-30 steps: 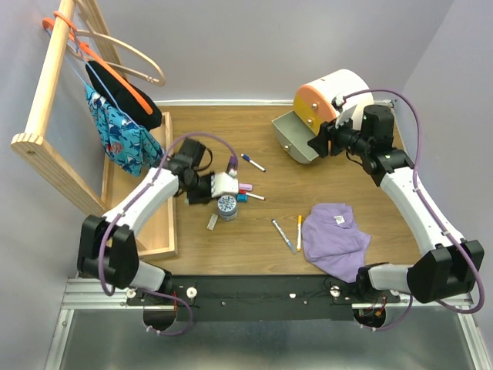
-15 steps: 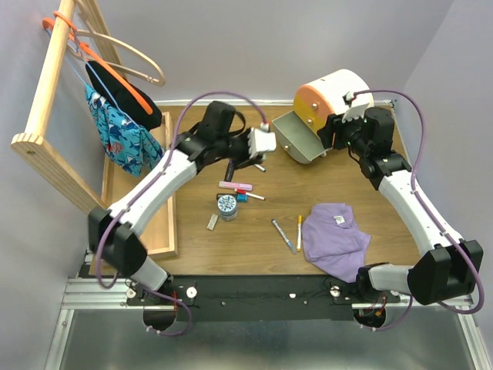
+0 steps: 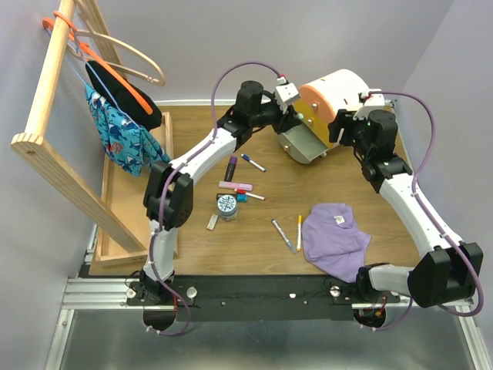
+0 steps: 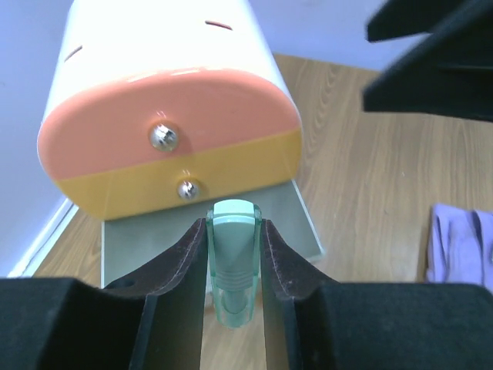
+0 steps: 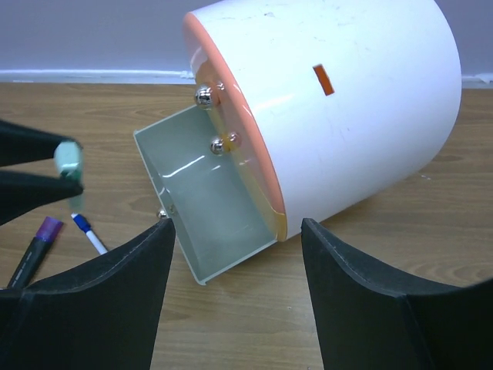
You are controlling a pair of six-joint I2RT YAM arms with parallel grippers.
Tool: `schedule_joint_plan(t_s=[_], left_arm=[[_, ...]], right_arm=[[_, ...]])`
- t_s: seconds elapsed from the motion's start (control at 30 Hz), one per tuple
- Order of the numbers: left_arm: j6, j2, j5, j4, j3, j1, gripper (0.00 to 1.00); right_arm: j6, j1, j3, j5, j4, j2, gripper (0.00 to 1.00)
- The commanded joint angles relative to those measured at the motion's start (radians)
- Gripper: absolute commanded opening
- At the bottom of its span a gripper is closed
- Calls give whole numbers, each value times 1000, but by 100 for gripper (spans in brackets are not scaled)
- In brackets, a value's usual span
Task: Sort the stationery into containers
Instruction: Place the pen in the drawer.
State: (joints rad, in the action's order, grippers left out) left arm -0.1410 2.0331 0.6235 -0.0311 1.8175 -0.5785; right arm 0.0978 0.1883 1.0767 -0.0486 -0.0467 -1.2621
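While the left gripper (image 4: 233, 239) pinches the green marker (image 4: 233, 266) just short of the open drawer (image 5: 208, 200) and not yet over it, an early release would drop it onto the table (image 3: 269, 254). Right gripper (image 5: 236, 227) is spread near the unit (image 5: 347, 100) — a nudge could shift the target.

The drawer unit (image 3: 343, 86) stands far right, behind the pens (image 3: 253, 163), jar (image 3: 226, 204) and cloth (image 3: 335, 239).

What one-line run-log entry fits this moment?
left gripper: shut on green-capped pen, near open grey drawer | right gripper: open, facing unit | orange drawer: shut | yellow drawer: shut
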Motion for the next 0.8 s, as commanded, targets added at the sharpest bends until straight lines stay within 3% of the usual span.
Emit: schedule_joint_plan(t_s=[0.0,0.43,0.5,0.63,0.77], left_arm=[[144,136,-18,-185,117,-7,27],[251,337,-73,-351,209,-20,29],[251,349,-88,-355,209,-20,33],[244,346,-190,-301,209,-20,53],[225,300,-193,-253,174,-12,61]], right_arm=[[14,-15,-20,-37,15,26,74],[-15,-44,8,-33,-41,1,74],[-18,-47,9,-30,-42,-2,74],[-18,-50,9,-22,-39,-13,74],[-17,-53,20,-16,-35,-26,74]])
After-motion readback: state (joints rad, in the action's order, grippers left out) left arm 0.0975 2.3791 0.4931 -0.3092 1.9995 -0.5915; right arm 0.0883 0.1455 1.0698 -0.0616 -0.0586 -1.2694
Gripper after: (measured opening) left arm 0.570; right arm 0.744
